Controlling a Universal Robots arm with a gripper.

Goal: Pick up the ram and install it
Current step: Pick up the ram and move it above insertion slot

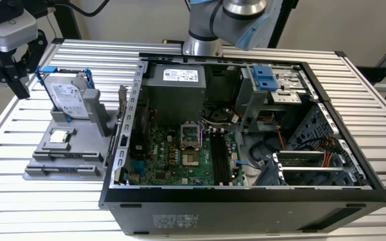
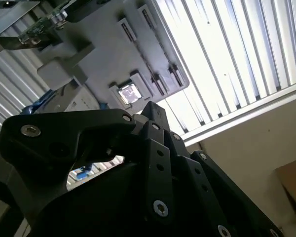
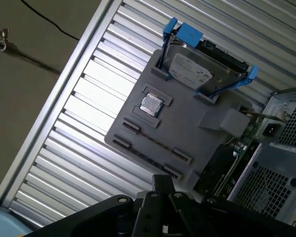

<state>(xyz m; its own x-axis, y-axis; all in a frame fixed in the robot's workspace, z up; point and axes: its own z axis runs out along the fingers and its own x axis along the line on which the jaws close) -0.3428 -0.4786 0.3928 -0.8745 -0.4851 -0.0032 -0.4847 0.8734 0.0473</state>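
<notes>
Gripper (image 1: 18, 83) at the exterior view's far left, beyond the grey fixture (image 3: 187, 123); it is closed. The ram (image 3: 221, 170), apparently the dark sticks, stands on edge in the two long holders at the fixture's front.

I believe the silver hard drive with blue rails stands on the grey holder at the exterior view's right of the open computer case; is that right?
Not quite: the exterior view shows the hard drive standing on the grey holder at that view's left of the open computer case, not its right.
</notes>
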